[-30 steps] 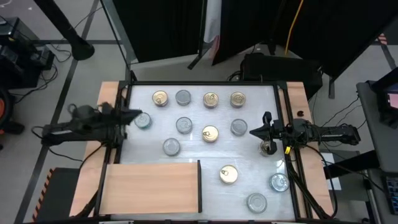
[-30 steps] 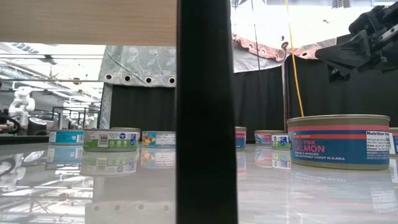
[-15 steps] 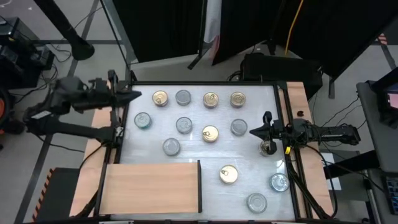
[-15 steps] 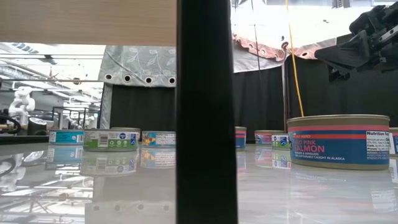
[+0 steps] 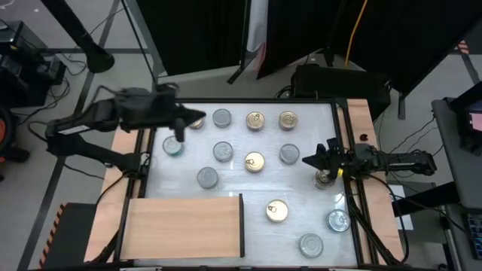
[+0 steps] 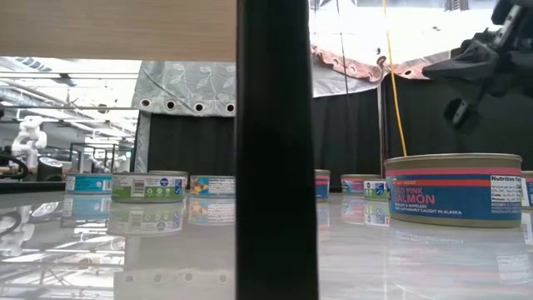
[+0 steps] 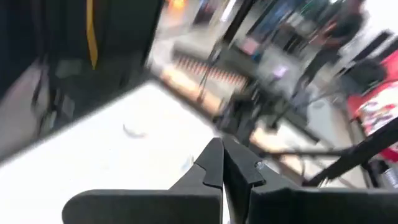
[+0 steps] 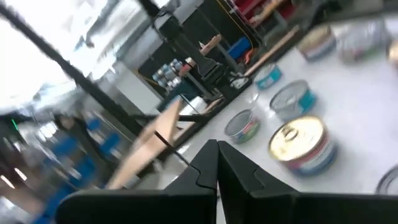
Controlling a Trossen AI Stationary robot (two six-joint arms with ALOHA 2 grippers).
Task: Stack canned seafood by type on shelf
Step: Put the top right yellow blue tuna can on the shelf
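Nothing is stacked yet: the shelf is bare, all tins lie scattered on the worktop, and the left claw and right claw are both closed, holding nothing.

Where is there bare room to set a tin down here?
The flat light-brown wooden board is entirely bare. White tabletop lies open between the board and the gold-lidded round tin. The back rows of round metal tins are crowded.
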